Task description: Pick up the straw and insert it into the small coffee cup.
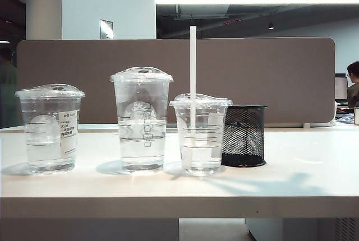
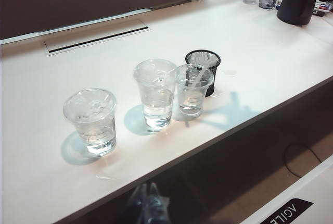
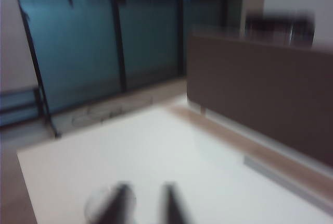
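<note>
In the exterior view you see the straw (image 1: 193, 78) standing upright through the lid of the small coffee cup (image 1: 200, 134), which sits just beside the black mesh pen holder (image 1: 244, 135), and no gripper shows here. In the left wrist view your left gripper (image 2: 148, 203) hangs below the table (image 2: 270, 67) edge, well apart from that cup (image 2: 193, 91); its jaws are shut on nothing. In the blurred right wrist view your right gripper (image 3: 143, 203) holds nothing, its fingers (image 3: 117, 203) parted.

The right gripper (image 3: 143, 203) hangs above the table, its two dark fingers (image 3: 115, 203) slightly apart, nothing between them. The left gripper (image 2: 148, 206) shows only blurred tips.
</note>
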You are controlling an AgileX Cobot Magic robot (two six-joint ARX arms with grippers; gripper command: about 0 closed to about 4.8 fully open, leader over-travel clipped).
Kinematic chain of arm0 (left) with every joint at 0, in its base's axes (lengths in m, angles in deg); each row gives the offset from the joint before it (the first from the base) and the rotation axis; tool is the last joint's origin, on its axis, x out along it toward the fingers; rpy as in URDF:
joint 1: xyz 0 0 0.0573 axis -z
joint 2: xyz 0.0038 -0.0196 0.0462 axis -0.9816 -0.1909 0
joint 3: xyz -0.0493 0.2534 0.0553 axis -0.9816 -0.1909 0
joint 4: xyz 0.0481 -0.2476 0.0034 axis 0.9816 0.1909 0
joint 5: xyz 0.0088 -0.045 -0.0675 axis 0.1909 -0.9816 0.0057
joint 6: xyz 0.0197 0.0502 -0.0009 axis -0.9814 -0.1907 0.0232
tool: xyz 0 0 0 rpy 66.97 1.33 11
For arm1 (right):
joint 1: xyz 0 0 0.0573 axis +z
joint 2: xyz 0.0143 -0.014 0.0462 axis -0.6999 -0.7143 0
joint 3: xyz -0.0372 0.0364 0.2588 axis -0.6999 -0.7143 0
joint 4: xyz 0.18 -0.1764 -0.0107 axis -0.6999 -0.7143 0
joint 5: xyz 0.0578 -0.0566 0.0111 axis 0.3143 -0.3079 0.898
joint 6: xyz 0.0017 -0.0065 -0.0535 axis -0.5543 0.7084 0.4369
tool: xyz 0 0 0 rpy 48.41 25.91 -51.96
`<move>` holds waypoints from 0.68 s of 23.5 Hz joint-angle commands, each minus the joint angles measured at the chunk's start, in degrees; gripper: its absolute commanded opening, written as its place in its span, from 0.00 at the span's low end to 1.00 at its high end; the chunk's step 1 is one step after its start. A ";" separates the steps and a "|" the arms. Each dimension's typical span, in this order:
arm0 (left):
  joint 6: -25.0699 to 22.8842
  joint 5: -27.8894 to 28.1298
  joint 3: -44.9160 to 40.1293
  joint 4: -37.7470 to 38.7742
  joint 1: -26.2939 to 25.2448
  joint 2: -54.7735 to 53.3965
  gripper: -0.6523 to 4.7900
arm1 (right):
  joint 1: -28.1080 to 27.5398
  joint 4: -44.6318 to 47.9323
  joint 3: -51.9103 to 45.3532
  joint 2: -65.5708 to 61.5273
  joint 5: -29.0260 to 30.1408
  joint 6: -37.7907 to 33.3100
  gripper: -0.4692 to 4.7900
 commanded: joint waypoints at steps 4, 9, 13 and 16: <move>5.05 -0.22 0.13 -3.41 0.00 -0.07 0.11 | 0.00 -8.61 -2.51 12.26 -8.92 4.63 0.07; -3.26 -6.75 -3.39 -8.26 -0.02 0.81 0.11 | -0.02 -7.78 -14.91 26.60 -16.09 6.14 0.07; -2.97 -15.34 -12.07 -17.51 -0.44 1.11 0.11 | 0.00 -7.56 -26.88 39.78 -16.68 6.01 0.07; 1.55 -14.88 -21.09 -27.04 -1.55 1.09 0.11 | -0.02 -7.58 -34.71 50.01 -19.19 6.01 0.07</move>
